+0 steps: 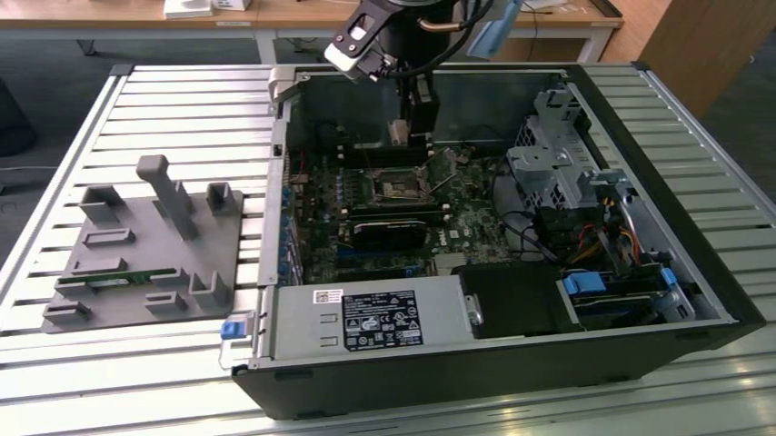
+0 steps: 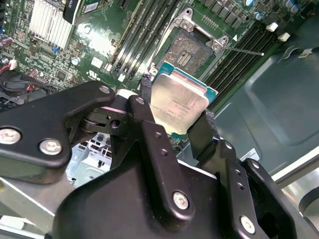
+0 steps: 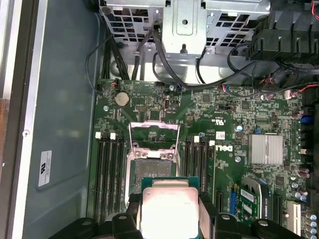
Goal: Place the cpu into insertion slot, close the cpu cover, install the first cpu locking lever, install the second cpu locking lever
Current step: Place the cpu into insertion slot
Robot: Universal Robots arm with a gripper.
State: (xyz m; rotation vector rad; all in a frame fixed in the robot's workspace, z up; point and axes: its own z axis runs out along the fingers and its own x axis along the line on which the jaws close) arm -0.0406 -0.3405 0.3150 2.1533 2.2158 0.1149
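Between the two black fingers of my pincer (image 2: 175, 113) sits the chip (image 3: 169, 208), clamped by its opposite edges. Its silver-grey top faces the cameras in both wrist views, with a green border showing along one side. I hold it in the air above the green board (image 3: 224, 107), not in the socket (image 3: 151, 167). The chip hangs just beside the socket, whose dark square middle lies bare. The cover (image 3: 153, 125), a thin silvery frame, stands swung up from one edge of the socket, open. A thin metal lever (image 2: 244, 50) juts out beside the socket in the second wrist view. Long black memory slots (image 3: 108, 174) run along both sides of the socket. Further off on the board are a ribbed silver heat sink (image 3: 265, 148) and a round coin battery (image 3: 121, 98). In the exterior view my arm (image 1: 391, 32) reaches down into the open black computer case (image 1: 485, 372), which lies on its side on a slatted metal table (image 1: 182, 100). On the exterior view's left, apart from the case, rests a grey holder plate (image 1: 134, 272) with upright posts.
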